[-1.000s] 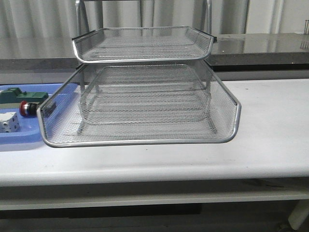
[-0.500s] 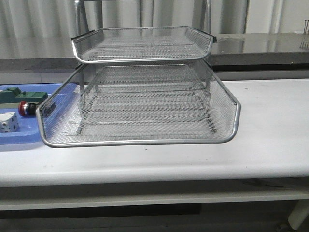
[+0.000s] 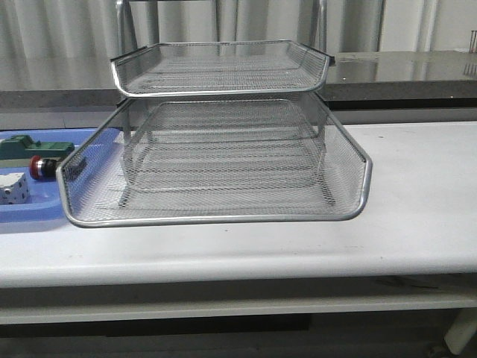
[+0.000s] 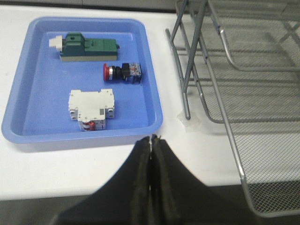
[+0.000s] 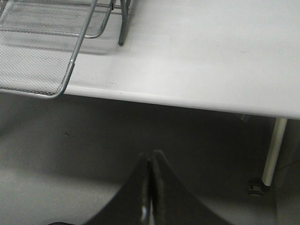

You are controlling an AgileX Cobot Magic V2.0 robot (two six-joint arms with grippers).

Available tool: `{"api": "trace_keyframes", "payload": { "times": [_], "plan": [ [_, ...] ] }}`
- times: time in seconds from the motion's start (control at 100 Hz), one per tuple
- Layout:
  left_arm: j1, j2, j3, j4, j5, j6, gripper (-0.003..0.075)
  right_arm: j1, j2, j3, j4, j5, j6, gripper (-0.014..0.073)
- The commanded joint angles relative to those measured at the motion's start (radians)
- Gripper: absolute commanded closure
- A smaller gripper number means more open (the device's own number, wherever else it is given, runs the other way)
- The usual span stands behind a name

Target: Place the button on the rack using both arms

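Note:
The button [image 4: 123,72], red cap with a blue-and-black body, lies on its side in the blue tray [image 4: 28,108]; the front view shows the button [image 3: 43,165] at the far left, partly behind the rack's rim. The silver wire-mesh rack [image 3: 216,160] stands mid-table, and its legs and trays fill the rack [image 4: 243,89] side of the left wrist view. My left gripper [image 4: 152,138] is shut and empty, near the tray's front edge. My right gripper [image 5: 151,154] is shut and empty, held off the table's front edge, near a corner of the rack [image 5: 42,56].
In the blue tray also lie a green block [image 4: 86,46] and a white breaker [image 4: 91,108]. In the front view the green block [image 3: 33,145] and a white cube [image 3: 13,188] show beside the button. A white table leg [image 5: 273,150] stands at the table's right end.
The front view shakes slightly; the rack and tray objects look a few pixels shifted between frames. No arm enters that view.

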Motion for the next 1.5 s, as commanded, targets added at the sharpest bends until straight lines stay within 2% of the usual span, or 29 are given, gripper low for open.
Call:
{"api": "trace_keyframes", "payload": {
  "times": [0.0, 0.14, 0.32, 0.57, 0.66, 0.71, 0.86, 0.9, 0.95, 1.17, 1.31, 1.49],
  "plan": [
    [0.002, 0.089, -0.095, 0.001, 0.01, -0.001, 0.0741, -0.003, 0.003, -0.033, -0.003, -0.066, 0.0, 0.0662],
    [0.002, 0.218, -0.182, 0.015, 0.083, 0.004, 0.0741, -0.003, 0.003, -0.033, -0.003, -0.066, 0.0, 0.0662],
    [0.002, 0.345, -0.276, 0.018, 0.193, 0.1, 0.0741, -0.003, 0.003, -0.033, -0.003, -0.066, 0.0, 0.0662],
    [0.002, 0.434, -0.37, 0.018, 0.275, 0.124, 0.0721, -0.003, 0.003, -0.033, -0.003, -0.066, 0.0, 0.0662],
    [0.002, 0.44, -0.384, 0.018, 0.293, 0.162, 0.0633, -0.003, 0.003, -0.033, -0.003, -0.066, 0.0, 0.0662],
    [0.002, 0.44, -0.388, 0.018, 0.303, 0.189, 0.0549, -0.003, 0.003, -0.033, -0.003, -0.066, 0.0, 0.0662],
    [0.002, 0.44, -0.388, 0.02, 0.301, 0.202, 0.0205, -0.003, 0.003, -0.033, -0.003, -0.065, 0.0, 0.0662],
    [0.002, 0.44, -0.388, 0.02, 0.301, 0.202, 0.0144, -0.003, 0.003, -0.033, -0.003, -0.065, 0.0, 0.0662],
    [0.002, 0.44, -0.388, 0.02, 0.296, 0.202, 0.0111, -0.003, 0.003, -0.033, -0.003, -0.065, 0.0, 0.0662],
    [0.002, 0.449, -0.391, 0.003, 0.275, 0.22, 0.0115, -0.003, 0.003, -0.033, -0.003, -0.065, 0.0, 0.0662],
    [0.002, 0.487, -0.42, 0.003, 0.226, 0.352, 0.0115, -0.003, 0.003, -0.033, -0.003, -0.065, 0.0, 0.0662],
    [0.002, 0.607, -0.542, 0.003, 0.247, 0.507, 0.0115, -0.003, 0.003, -0.033, -0.003, -0.064, 0.0, 0.0662]
  ]
}}
